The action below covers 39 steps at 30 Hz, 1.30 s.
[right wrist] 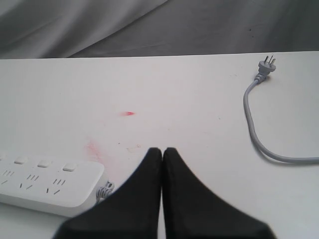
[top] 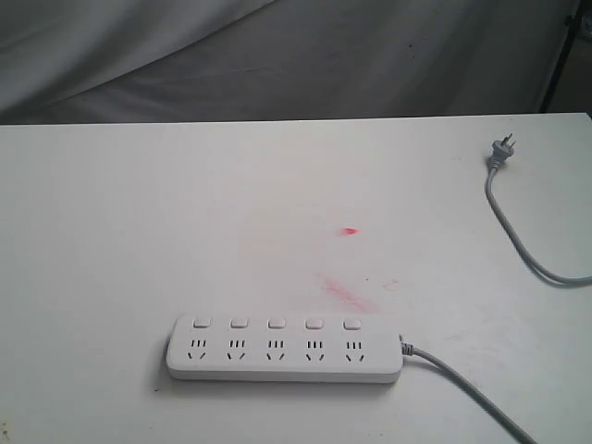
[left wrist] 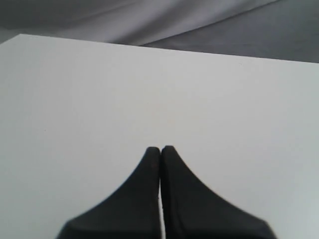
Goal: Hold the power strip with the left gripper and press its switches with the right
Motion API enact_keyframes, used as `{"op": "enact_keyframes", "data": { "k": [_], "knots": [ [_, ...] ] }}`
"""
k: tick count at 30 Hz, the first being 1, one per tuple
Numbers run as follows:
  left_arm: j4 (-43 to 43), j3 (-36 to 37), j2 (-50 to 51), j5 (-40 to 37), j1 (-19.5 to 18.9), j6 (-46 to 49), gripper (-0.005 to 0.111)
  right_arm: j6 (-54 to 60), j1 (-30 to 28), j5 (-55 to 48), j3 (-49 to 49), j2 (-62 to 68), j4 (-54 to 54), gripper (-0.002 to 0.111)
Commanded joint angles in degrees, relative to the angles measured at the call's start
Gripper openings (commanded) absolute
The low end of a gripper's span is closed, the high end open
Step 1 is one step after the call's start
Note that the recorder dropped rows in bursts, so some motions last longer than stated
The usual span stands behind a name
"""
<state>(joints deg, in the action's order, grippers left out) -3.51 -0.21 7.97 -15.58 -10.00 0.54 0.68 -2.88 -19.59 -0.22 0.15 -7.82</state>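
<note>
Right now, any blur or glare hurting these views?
Exterior view: soft even light, no glare, power strip sharp. Left wrist view: left hand out of focus, table flat white. Right wrist view: right hand blurred, plug crisp.

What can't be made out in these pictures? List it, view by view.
- Exterior view: neither arm shows; the cable runs off the bottom edge; the switches are too small to tell pressed from unpressed.
- Left wrist view: only the left gripper and table; the power strip lies outside it.
- Right wrist view: the frame edge cuts off the power strip's end; the right gripper covers the cable's start.
</note>
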Motion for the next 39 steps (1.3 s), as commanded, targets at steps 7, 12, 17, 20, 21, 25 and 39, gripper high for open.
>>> {"op": "enact_keyframes", "data": {
  "k": [7,12,17,20,21,25,39],
  "knots": [
    [-0.5,-9.9,7.1,0.4,0.3,0.0,0.001,0.1,0.1,0.5,0.2,-0.1,-0.3,0.0],
    [-0.5,-16.2,9.7,0.4,0.3,0.0,0.001,0.1,0.1,0.5,0.2,-0.1,-0.3,0.0],
    [-0.5,-20.9,11.8,0.4,0.3,0.0,0.001,0.1,0.1,0.5,0.2,-0.1,-0.3,0.0],
    [-0.5,-23.3,13.7,0.4,0.3,0.1,0.001,0.1,0.1,0.5,0.2,-0.1,-0.3,0.0],
    [-0.5,-24.2,14.5,0.4,0.3,0.1,0.001,0.1,0.1,0.5,0.2,-0.1,-0.3,0.0],
    [-0.5,-28.0,18.3,0.4,0.3,0.1,0.001,0.1,0.1,0.5,0.2,-0.1,-0.3,0.0],
    [-0.5,-41.6,34.6,0.4,0.3,0.0,0.001,0.1,0.1,0.5,0.2,-0.1,-0.3,0.0]
  ]
}}
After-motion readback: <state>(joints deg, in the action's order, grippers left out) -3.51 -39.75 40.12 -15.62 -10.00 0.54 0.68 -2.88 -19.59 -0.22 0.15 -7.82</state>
